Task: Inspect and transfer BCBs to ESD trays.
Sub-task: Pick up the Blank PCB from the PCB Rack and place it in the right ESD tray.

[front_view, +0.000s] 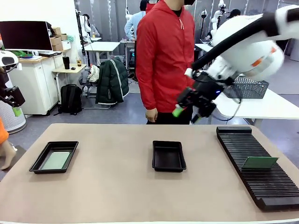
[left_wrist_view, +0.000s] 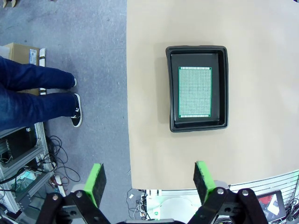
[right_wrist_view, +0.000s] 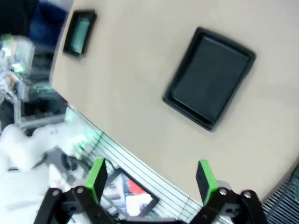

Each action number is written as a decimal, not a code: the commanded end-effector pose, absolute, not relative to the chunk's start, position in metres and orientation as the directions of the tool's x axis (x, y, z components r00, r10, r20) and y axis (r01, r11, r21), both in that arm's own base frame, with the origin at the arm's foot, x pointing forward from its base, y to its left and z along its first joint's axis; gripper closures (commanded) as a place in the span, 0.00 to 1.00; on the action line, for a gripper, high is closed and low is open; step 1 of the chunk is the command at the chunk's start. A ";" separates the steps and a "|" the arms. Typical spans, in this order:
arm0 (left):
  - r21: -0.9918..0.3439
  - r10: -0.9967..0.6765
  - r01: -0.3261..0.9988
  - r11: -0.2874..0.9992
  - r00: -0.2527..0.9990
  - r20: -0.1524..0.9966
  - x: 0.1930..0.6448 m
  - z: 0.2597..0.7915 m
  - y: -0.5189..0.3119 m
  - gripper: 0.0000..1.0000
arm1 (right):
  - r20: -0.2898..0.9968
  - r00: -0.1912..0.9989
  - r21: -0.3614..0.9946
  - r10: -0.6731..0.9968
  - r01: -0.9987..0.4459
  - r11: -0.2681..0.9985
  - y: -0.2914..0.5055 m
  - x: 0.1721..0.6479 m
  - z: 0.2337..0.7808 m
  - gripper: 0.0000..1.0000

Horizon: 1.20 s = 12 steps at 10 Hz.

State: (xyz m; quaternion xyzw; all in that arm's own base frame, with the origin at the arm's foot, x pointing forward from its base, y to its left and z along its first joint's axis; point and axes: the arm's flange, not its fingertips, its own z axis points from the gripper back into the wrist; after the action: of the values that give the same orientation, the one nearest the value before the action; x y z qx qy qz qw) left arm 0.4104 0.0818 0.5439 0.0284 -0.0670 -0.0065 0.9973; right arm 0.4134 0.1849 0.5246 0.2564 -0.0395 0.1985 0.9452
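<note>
Two black ESD trays sit on the tan table. The left tray (front_view: 54, 157) (left_wrist_view: 198, 88) (right_wrist_view: 80, 33) holds a pale green BCB (front_view: 55, 160) (left_wrist_view: 195, 91) flat on its floor. The middle tray (front_view: 168, 156) (right_wrist_view: 210, 76) has nothing in it. Another green BCB (front_view: 259, 162) stands tilted in the slots of the long black ribbed rack (front_view: 258, 165) at the right. My right gripper (front_view: 187, 111) (right_wrist_view: 152, 179) hangs open high above the table, between the middle tray and the rack, holding nothing. My left gripper (left_wrist_view: 149, 179) is open, high over the table's edge near the left tray.
A person in a red jacket (front_view: 164, 56) stands at the far side of the table, a hand (front_view: 151, 115) hanging down. Another person's legs (left_wrist_view: 37, 95) stand on the floor beside the table. A grey mesh basket (front_view: 252, 87) sits on a white table behind.
</note>
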 end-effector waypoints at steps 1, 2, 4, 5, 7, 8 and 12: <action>0.058 -0.016 0.008 0.998 0.990 0.138 0.409 0.543 0.081 0.00 | 0.241 0.820 0.361 0.519 -0.572 0.737 0.142 0.397 0.546 0.00; 0.058 -0.016 0.008 0.998 0.990 0.138 0.409 0.543 0.081 0.00 | 0.245 0.768 0.303 0.592 -0.641 0.705 0.121 0.387 0.561 0.00; 0.058 -0.016 0.008 0.998 0.990 0.138 0.409 0.543 0.081 0.00 | 0.218 0.633 0.203 0.743 -0.774 0.600 0.079 0.368 0.592 0.00; 0.058 -0.016 0.008 0.998 0.990 0.138 0.409 0.543 0.081 0.00 | 0.204 0.555 0.168 0.807 -0.831 0.529 0.061 0.359 0.605 0.00; 0.058 -0.016 0.008 0.998 0.990 0.138 0.409 0.543 0.081 0.00 | 0.134 0.404 0.095 0.905 -0.914 0.394 0.029 0.345 0.627 0.00; 0.058 -0.016 0.008 0.998 0.990 0.138 0.409 0.543 0.081 0.00 | 0.106 0.338 0.044 0.935 -0.941 0.335 0.013 0.338 0.640 0.00; 0.058 -0.016 0.008 0.998 0.990 0.138 0.409 0.543 0.081 0.00 | 0.075 0.054 -0.105 0.996 -0.993 0.062 -0.035 0.315 0.677 0.00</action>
State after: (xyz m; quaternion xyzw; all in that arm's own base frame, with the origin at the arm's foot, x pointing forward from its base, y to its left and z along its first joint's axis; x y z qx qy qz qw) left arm 0.4105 0.0817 0.5438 0.0283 -0.0670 -0.0066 0.9973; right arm 0.3151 -0.0250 0.6774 -0.0051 -0.0504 0.6575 0.7518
